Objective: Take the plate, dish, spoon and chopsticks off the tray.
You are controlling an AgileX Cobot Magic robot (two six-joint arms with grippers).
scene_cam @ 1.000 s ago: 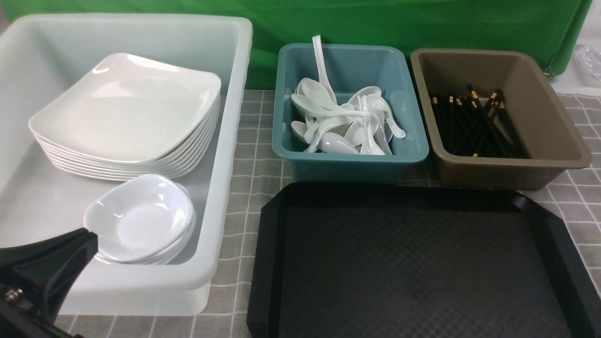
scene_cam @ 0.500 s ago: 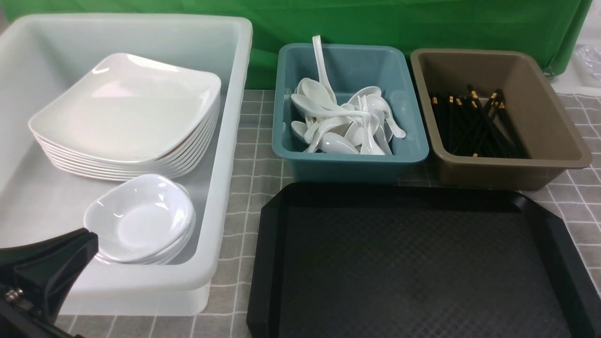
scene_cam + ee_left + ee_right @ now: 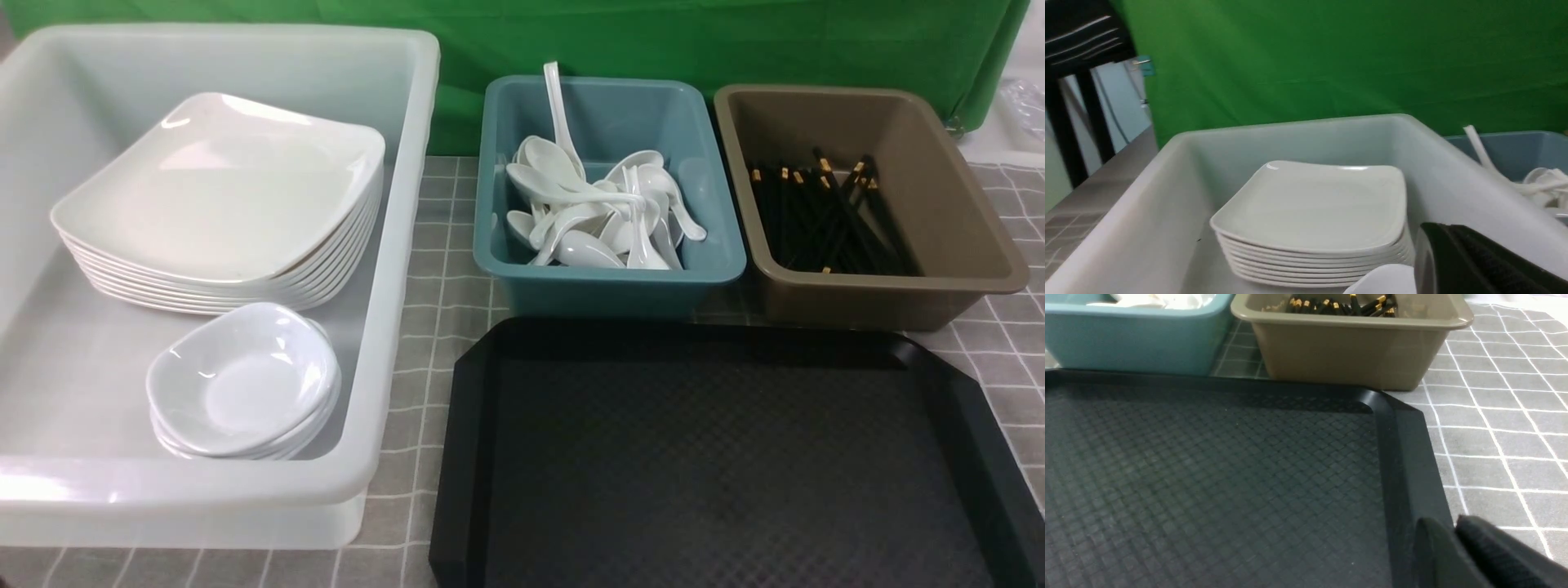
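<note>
Left claw [image 3: 1474, 261] closed, textured black tray [image 3: 735, 457]

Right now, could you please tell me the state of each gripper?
Left gripper: shut, with nothing seen in it.
Right gripper: cannot be told; only its finger tips show at the frame edge, nothing visibly held.
</note>
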